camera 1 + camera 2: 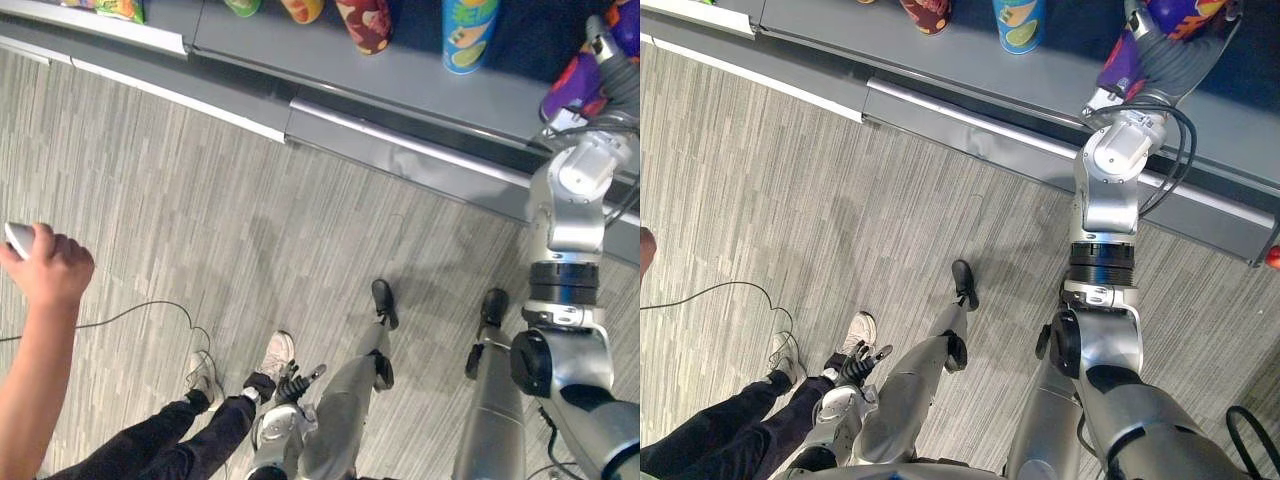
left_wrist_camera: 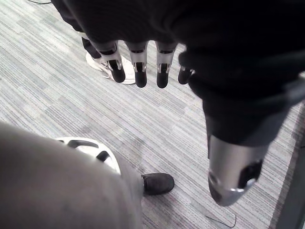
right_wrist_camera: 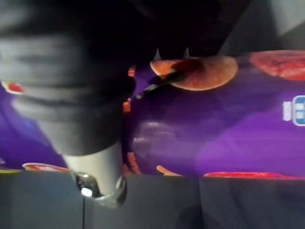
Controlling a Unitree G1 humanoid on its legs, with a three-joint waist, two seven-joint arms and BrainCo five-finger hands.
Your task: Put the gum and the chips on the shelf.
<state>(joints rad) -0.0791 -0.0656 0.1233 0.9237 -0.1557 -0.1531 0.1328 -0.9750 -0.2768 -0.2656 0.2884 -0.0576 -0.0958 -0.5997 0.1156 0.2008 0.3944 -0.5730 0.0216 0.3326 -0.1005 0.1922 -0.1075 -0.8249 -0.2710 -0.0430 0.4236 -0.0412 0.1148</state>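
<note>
The purple chips [image 3: 214, 124] sit close under the right hand [image 1: 1170, 60], over the far right of the shelf [image 1: 970, 70], likely for setting down. Whether it grips I cannot tell. Left hand [image 2: 139, 67] hangs low, relaxed, empty.

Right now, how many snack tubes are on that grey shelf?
5: green tube, orange tube, dark red tube and blue-green tube in a row on the shelf, the first two cut by the view's edge; purple tube at the right hand. More may be hidden.
</note>
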